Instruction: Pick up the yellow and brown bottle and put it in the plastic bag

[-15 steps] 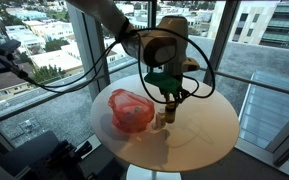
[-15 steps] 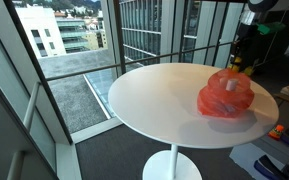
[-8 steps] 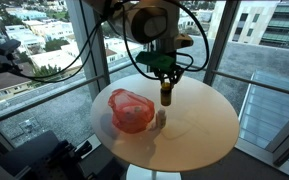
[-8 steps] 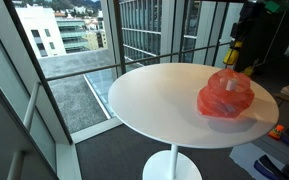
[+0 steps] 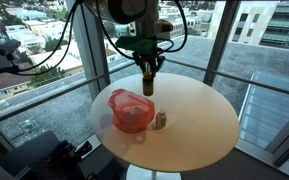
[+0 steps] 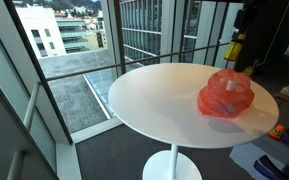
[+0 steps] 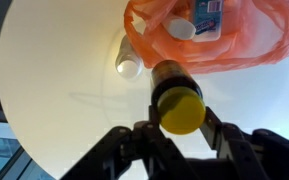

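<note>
Where I am hanging: above the far-middle part of the table (image 5: 199, 125), with my arm (image 5: 119, 12) coming down from the top of an exterior view.
Hand: my gripper (image 5: 147, 68) is clamping on the bottle (image 5: 147, 86); in the wrist view my fingers (image 7: 222, 130) are pressing in from both sides just behind its yellow cap.
Bottle: it is hanging upright in the air, clear of the tabletop, with the yellow cap up at my fingers and the brown body pointing down.
Bag: the red bag (image 5: 131, 110) is lying on the table, left of the middle in that exterior view, with its plastic crumpled.
Bottle and bag: the bottle is hovering over the bag's far right edge and is outside it; in the wrist view its lower end is overlapping the bag's rim.
Inside the bag: a container (image 7: 199, 18) with a white cap and a blue label is showing among the folds.
Small bottle: a small bottle (image 5: 160, 120) with a white cap is standing on the table just right of the bag; I cannot tell whether the two are touching.
Surroundings: tall windows (image 6: 64, 60) are ringing the table, with rooftops showing beyond the glass.
</note>
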